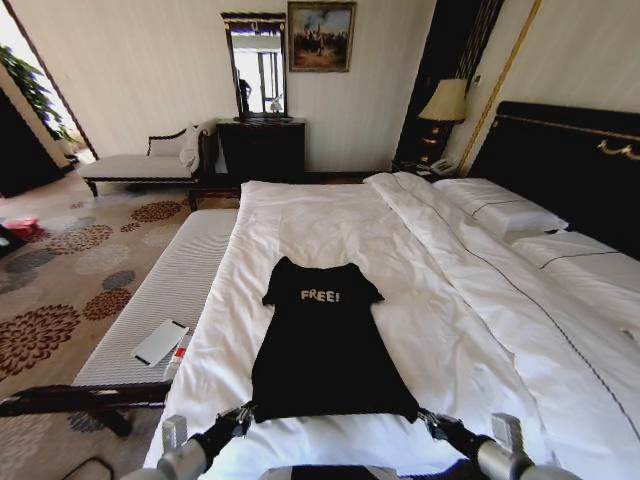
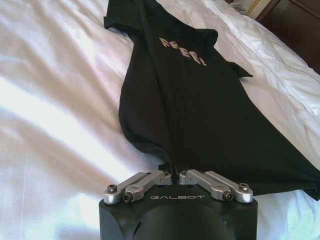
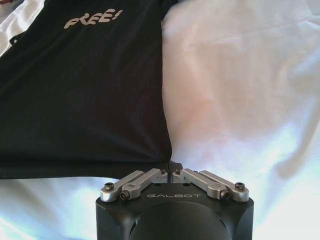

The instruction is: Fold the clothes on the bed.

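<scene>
The clothes are one black T-shirt (image 1: 320,350) with white "FREE!" lettering. It lies spread flat on the white bed (image 1: 330,220), with its hem towards me and its neck away. My left gripper (image 1: 244,411) is at the hem's left corner. In the left wrist view, the left gripper (image 2: 174,173) is shut, with the T-shirt's (image 2: 200,110) edge drawn into its tips. My right gripper (image 1: 427,414) is at the hem's right corner. In the right wrist view, the right gripper (image 3: 171,169) is shut on that corner of the T-shirt (image 3: 90,100).
Pillows (image 1: 510,215) and a dark headboard (image 1: 570,160) lie along the bed's right side. A striped bench (image 1: 170,290) carrying a flat white object (image 1: 160,342) stands along its left side. A chaise longue (image 1: 140,165), dresser (image 1: 260,148) and lamp (image 1: 445,100) line the far wall.
</scene>
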